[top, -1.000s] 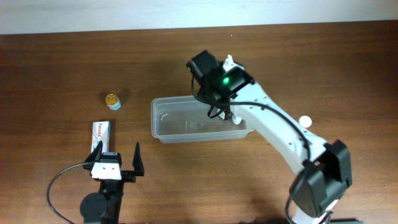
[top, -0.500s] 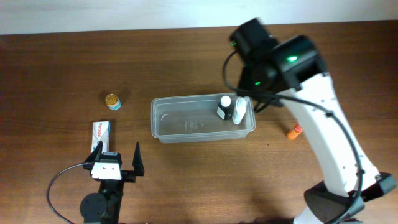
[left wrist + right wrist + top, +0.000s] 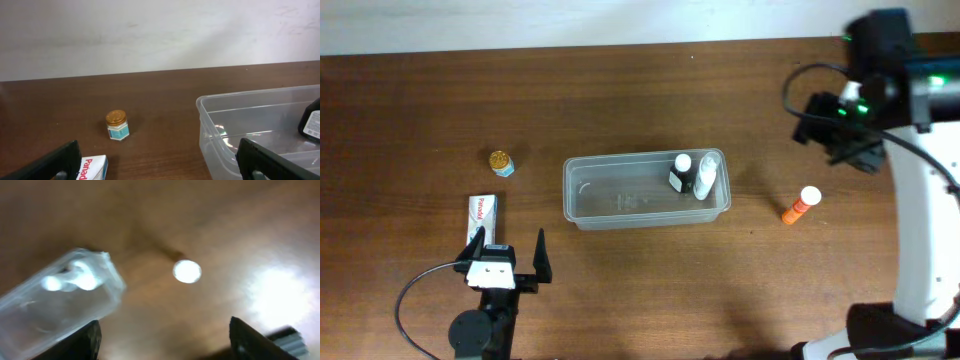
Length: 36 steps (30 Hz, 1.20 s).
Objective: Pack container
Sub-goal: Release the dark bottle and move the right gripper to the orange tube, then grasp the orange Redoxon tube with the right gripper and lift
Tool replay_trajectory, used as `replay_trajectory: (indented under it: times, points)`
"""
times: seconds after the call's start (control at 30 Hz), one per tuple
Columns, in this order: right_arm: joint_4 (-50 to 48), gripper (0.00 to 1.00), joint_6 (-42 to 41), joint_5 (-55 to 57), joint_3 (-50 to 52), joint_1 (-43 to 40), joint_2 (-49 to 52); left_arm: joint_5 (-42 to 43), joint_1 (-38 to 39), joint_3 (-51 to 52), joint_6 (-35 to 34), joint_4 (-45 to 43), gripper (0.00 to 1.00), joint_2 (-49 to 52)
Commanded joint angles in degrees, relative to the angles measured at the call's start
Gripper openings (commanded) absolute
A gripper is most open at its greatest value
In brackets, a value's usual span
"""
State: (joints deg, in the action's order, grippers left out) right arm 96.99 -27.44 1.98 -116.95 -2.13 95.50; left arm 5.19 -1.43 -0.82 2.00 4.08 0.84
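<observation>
The clear plastic container (image 3: 620,192) sits mid-table and holds a black bottle (image 3: 681,172) and a white bottle (image 3: 705,178) at its right end. It also shows in the left wrist view (image 3: 260,125) and, blurred, in the right wrist view (image 3: 55,305). An orange tube with a white cap (image 3: 800,204) stands right of the container; its cap shows as a white spot (image 3: 187,271). My right gripper (image 3: 840,135) is open and empty, high above the table's right side. My left gripper (image 3: 507,258) is open and empty near the front left.
A small gold-lidded jar (image 3: 501,161) stands left of the container, also in the left wrist view (image 3: 117,125). A white Panadol box (image 3: 481,212) lies just ahead of the left gripper (image 3: 95,167). A white wall runs along the table's far edge.
My right arm has swung from over the container's right end far to the right and upward, leaving the two bottles in the container. The left arm has not moved.
</observation>
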Motion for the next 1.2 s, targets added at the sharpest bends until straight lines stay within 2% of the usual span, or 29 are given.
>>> replay_trajectory:
  times: [0.0, 0.1, 0.27, 0.53, 0.8, 0.9, 1.17]
  points:
    - [0.28, 0.75, 4.76, -1.53, 6.51, -5.22, -1.95, 0.61, -0.28, 0.31, 0.87, 0.04, 0.99, -0.17]
    - [-1.38, 0.80, 6.78, -1.57, 11.43, -7.39, -1.84, 0.61, -0.28, 0.31, 0.87, 0.04, 0.99, -0.17]
    - [-7.34, 0.86, 8.63, -1.53, 19.02, -6.49, -1.81, 0.61, -0.28, 0.31, 0.87, 0.02, 0.99, -0.17]
    - [-17.03, 0.86, 8.61, -3.10, 30.58, -6.51, -1.70, 0.61, -0.28, 0.31, 0.87, 0.04, 0.99, -0.17]
    - [-27.58, 0.72, 8.59, -3.08, 40.44, -6.51, -1.60, 0.61, -0.28, 0.31, 0.87, 0.02, 1.00, -0.17]
    - [-30.58, 0.70, 8.61, -3.06, 42.93, -6.51, -1.60, 0.61, -0.28, 0.31, 0.87, 0.02, 0.99, -0.17]
    - [-32.46, 0.40, 8.61, -3.04, 44.30, -6.51, -1.60, 0.61, -0.28, 0.31, 0.87, 0.02, 0.99, -0.17]
